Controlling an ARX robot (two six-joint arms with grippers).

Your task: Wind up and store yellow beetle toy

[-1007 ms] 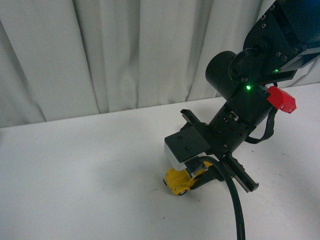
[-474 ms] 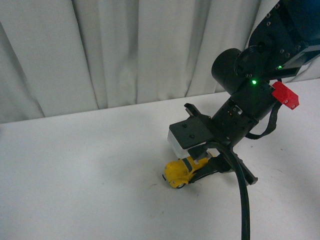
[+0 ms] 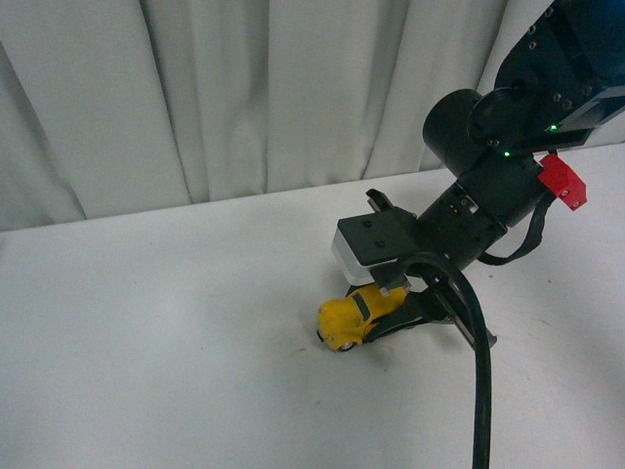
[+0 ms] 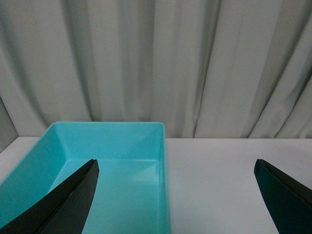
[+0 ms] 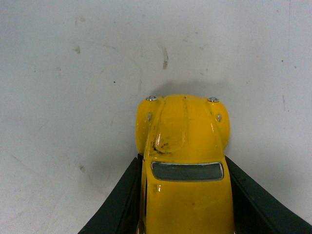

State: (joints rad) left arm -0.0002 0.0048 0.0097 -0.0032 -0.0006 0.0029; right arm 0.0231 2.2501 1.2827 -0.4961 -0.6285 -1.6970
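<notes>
Though its nose pokes out, the yellow beetle toy sits clasped inside the right gripper.

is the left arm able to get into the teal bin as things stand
Probably yes: the teal bin sits open-topped right ahead of the left gripper, whose jaws are spread wide, and nothing shows in the way.

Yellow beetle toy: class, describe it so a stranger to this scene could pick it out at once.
Start at the white table before the pale curtain, then follow the black right arm down to the right gripper. Clamped between its dark fingers is the yellow beetle toy, the only glossy yellow, rounded thing there.
</notes>
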